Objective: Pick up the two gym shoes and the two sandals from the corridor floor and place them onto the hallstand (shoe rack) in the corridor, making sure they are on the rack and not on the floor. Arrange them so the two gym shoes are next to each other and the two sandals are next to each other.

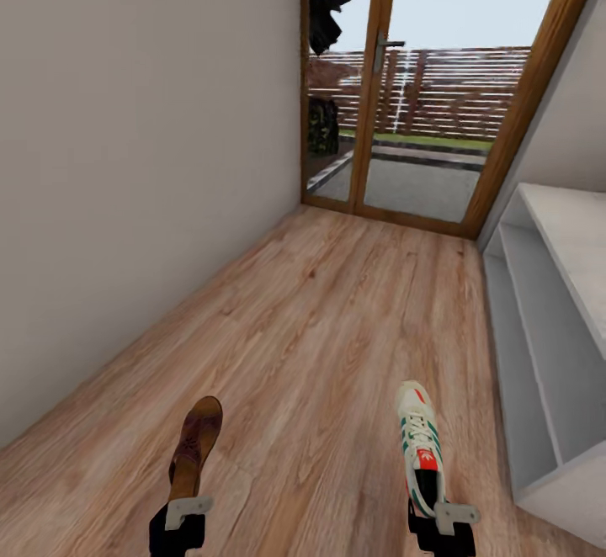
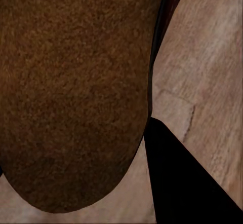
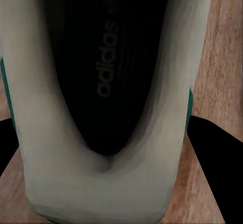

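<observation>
Head view: sandal (image 1: 194, 449) clamped in left pincer (image 1: 187, 513), gym shoe (image 1: 421, 446) in right pincer (image 1: 444, 519).

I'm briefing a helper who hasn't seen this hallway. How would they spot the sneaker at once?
Start at the glass door at the corridor's far end and follow the wood floor back toward the robot. The sneaker is held at its heel by the right gripper, beside the pale shoe rack. It is white with green stripes; the sandal is plain brown.
</observation>
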